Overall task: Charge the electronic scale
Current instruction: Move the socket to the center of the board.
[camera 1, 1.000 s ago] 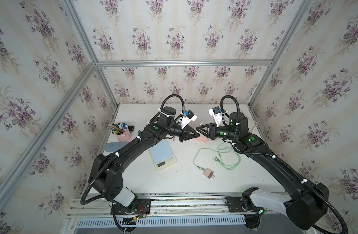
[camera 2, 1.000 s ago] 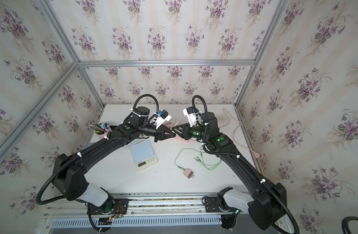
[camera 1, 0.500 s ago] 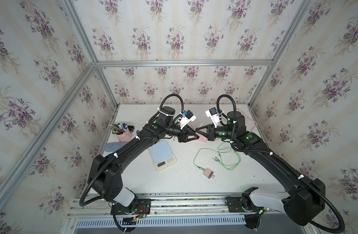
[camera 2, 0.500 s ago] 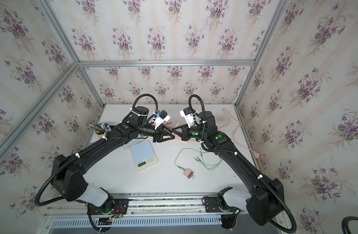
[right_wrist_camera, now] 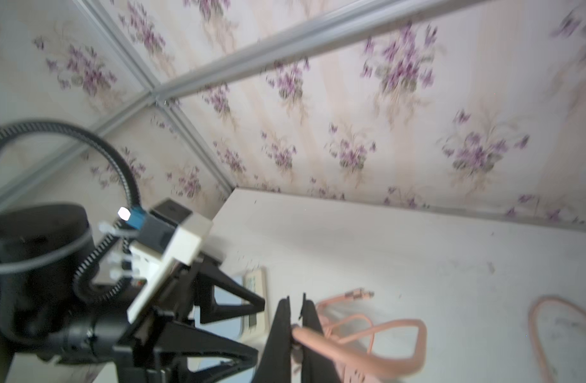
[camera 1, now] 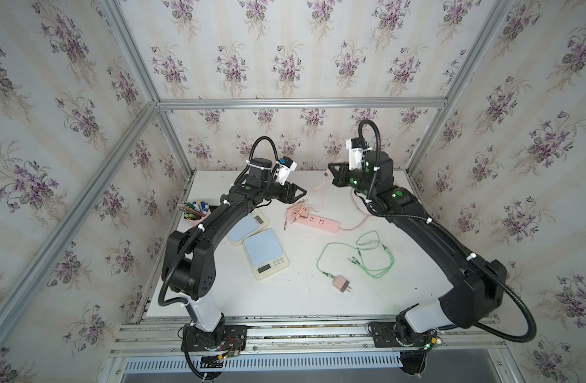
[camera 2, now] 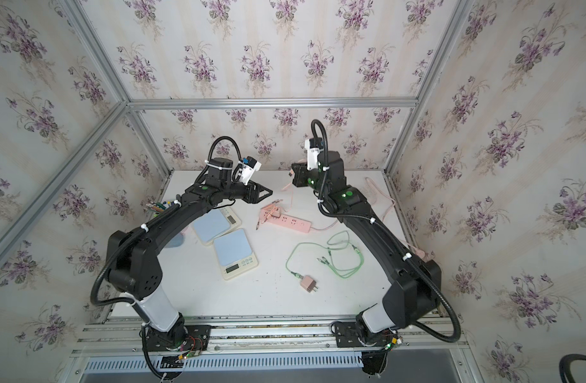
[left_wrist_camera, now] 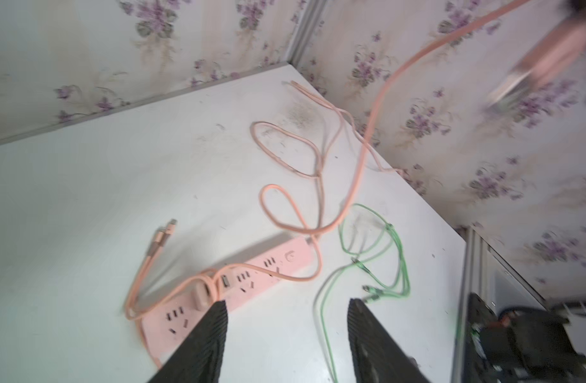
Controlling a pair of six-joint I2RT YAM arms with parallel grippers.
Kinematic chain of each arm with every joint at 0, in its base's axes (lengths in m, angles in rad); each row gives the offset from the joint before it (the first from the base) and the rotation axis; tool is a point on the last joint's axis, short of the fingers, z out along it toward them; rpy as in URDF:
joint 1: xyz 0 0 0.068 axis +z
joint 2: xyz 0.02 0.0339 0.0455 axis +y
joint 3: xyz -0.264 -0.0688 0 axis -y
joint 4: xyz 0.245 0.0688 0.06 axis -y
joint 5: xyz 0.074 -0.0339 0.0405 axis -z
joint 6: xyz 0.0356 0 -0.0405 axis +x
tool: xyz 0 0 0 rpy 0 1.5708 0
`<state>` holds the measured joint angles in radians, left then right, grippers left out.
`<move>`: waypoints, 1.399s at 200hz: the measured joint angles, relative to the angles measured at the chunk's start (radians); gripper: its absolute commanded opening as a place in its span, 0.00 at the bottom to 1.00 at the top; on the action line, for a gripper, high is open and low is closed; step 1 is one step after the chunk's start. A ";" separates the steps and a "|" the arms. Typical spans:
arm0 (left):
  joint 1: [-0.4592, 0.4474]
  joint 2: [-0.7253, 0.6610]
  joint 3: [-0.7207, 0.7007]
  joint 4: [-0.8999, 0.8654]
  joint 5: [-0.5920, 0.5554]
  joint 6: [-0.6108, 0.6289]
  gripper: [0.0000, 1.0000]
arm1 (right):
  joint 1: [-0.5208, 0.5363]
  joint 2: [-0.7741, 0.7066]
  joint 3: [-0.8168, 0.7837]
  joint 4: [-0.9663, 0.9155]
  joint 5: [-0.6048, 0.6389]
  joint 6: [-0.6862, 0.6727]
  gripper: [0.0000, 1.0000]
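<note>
Two blue-topped electronic scales lie side by side, the nearer scale (camera 1: 266,253) (camera 2: 235,252) in the open, the farther scale (camera 1: 246,227) partly under my left arm. A pink charging cable (right_wrist_camera: 367,331) runs from a plug on the pink power strip (camera 1: 313,222) (left_wrist_camera: 251,282) up into the air. My right gripper (camera 1: 329,170) (right_wrist_camera: 295,298) is shut on that cable near its free end, high above the table's back. My left gripper (camera 1: 301,195) (left_wrist_camera: 286,305) hangs open and empty high above the power strip's left end.
A green multi-head cable (camera 1: 367,255) with a pink wall adapter (camera 1: 343,285) lies at the front right. A pen cup (camera 1: 193,212) stands at the left edge. More pink cord (left_wrist_camera: 285,149) loops toward the back right corner.
The two grippers met over the table's middle. The left one opened and let go of the pink cable; the right one shut on it and lifted it up and back.
</note>
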<state>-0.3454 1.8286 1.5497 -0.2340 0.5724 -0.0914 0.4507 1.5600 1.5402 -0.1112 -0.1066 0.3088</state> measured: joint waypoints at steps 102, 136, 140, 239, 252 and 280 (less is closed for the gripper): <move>0.044 0.531 0.386 -0.069 -0.085 -0.146 0.42 | -0.172 0.154 0.185 -0.095 0.277 -0.123 0.00; 0.045 0.525 0.341 -0.081 -0.085 -0.137 0.42 | -0.255 0.120 0.220 -0.089 0.379 -0.166 0.00; 0.045 0.525 0.335 -0.082 -0.085 -0.135 0.42 | -0.254 0.114 0.210 -0.087 0.379 -0.172 0.00; 0.014 0.484 0.185 -0.136 -0.066 -0.102 0.43 | -0.232 0.096 -0.019 -0.098 0.093 -0.113 0.00; 0.006 0.448 0.129 -0.130 -0.066 -0.102 0.43 | -0.208 0.087 -0.062 -0.097 0.049 -0.106 0.00; -0.016 0.352 -0.012 -0.113 -0.073 -0.106 0.44 | -0.146 0.061 -0.157 -0.100 -0.019 -0.105 0.00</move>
<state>-0.3614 2.1807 1.5379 -0.3470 0.4995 -0.1978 0.3050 1.6211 1.3830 -0.2115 -0.1253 0.2039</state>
